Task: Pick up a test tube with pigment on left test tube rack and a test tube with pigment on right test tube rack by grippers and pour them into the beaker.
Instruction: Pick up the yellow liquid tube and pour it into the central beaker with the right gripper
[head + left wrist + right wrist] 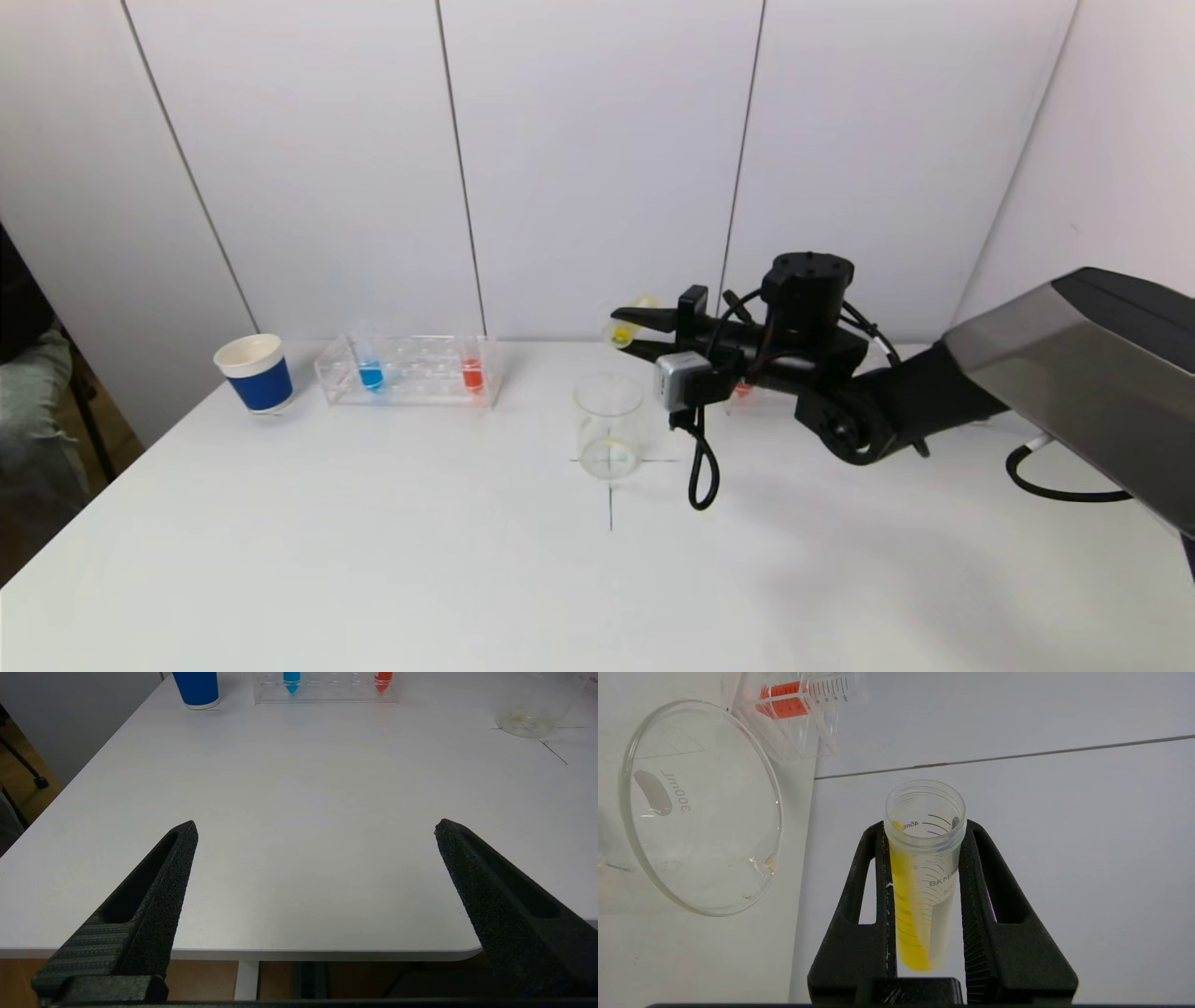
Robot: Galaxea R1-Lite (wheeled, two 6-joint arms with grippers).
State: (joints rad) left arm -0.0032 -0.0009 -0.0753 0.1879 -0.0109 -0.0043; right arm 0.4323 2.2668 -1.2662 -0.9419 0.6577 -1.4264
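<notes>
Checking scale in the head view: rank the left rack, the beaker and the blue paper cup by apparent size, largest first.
1. left rack, clearly widest.
2. beaker and blue paper cup look alike; the beaker stands nearer the camera, so I won't rank them.

Left gripper (pixel 316 828) spread wide above bare table (pixel 303 812).

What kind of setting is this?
Likely a mock chemistry-lab bench: a white table against plain panels, with a clear test tube rack of pigment tubes, a glass beaker and a paper cup.
</notes>
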